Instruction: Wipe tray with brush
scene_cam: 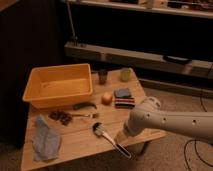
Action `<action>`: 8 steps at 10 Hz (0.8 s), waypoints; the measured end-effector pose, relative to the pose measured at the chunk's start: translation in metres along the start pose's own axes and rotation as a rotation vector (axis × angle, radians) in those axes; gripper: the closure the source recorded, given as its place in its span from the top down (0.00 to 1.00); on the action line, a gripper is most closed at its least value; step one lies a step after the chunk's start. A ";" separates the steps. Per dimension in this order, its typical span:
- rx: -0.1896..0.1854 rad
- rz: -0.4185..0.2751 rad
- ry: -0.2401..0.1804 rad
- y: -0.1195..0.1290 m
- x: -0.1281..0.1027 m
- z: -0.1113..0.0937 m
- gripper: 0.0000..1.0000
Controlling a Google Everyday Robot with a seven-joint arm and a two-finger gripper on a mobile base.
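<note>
The orange-yellow tray (59, 99) stands at the back left of the wooden table. The brush (107, 136) lies flat near the table's front edge, with its dark head toward the tray and its slim handle pointing to the front right. My white arm comes in from the right. Its end with the gripper (123, 138) hangs low just right of the brush handle, open and holding nothing. The tray is well to the left of and behind it.
A blue-grey cloth (46, 141) lies at the front left. A dark green vegetable (85, 105), an orange fruit (106, 98) and stacked sponges (124, 98) sit mid-table, and two cups (102, 76) at the back edge. Dark shelving runs behind.
</note>
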 end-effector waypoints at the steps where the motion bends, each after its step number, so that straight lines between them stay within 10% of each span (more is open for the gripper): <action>1: -0.005 -0.014 0.014 0.007 0.004 0.011 0.80; 8: 0.009 -0.110 0.036 0.020 -0.033 0.036 0.80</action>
